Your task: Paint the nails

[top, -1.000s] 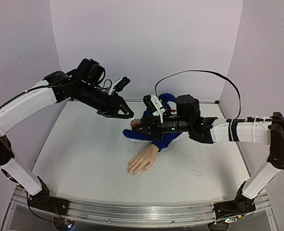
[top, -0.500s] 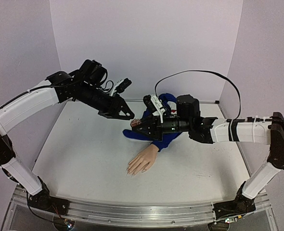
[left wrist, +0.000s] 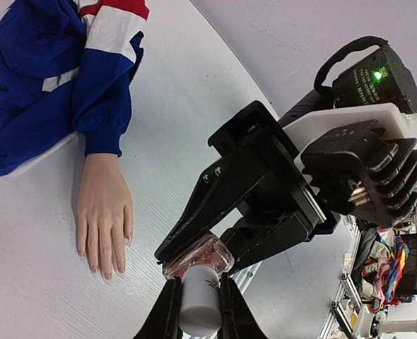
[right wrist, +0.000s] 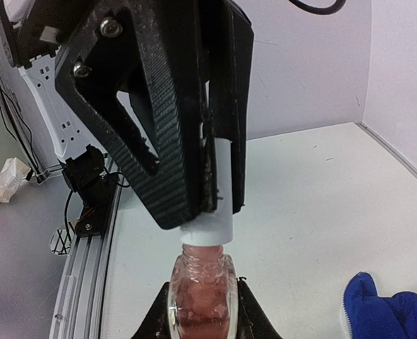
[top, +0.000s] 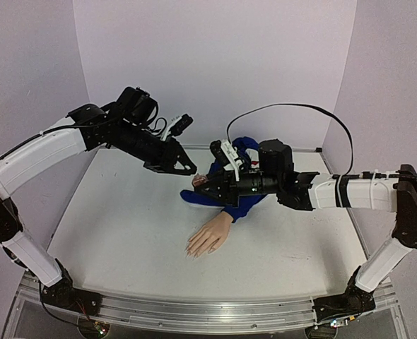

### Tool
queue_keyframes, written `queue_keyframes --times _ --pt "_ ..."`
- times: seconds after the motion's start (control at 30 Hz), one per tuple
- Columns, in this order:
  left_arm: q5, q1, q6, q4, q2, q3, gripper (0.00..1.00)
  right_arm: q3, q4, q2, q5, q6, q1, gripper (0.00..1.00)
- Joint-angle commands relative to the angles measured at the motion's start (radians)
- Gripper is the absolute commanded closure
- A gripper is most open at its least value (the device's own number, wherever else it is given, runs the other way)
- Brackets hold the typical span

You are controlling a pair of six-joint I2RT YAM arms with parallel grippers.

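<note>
A beige mannequin hand [top: 209, 239] with a blue sleeve [top: 237, 191] lies palm down mid-table; its small oval nails [left wrist: 99, 267] point to the near edge. My right gripper [right wrist: 201, 311] is shut on a pinkish polish bottle [right wrist: 200, 296], held in the air above the sleeve [top: 200, 181]. My left gripper [left wrist: 198, 311] is shut on the bottle's white cap [left wrist: 198, 302], which sits at the bottle's threaded neck [right wrist: 203, 253]. The two grippers meet tip to tip [top: 193, 173].
The blue, red and white sleeve lies bunched at the back of the white table [top: 124, 226]. Lilac walls close the back and sides. A metal rail [top: 194, 311] runs along the near edge.
</note>
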Motion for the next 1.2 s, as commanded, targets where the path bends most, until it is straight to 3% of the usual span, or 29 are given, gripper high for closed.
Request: queue_keyframes --times 0.0,1.17 --pt "-0.047 0.000 0.022 0.006 -0.045 0.046 1.00 0.026 0.061 -0.016 -0.013 -0.035 0.005 1.00" --pt "-0.112 0.001 0.045 -0.020 -0.080 0.035 1.00 0.026 0.058 -0.024 -0.003 -0.040 0.011 1.00"
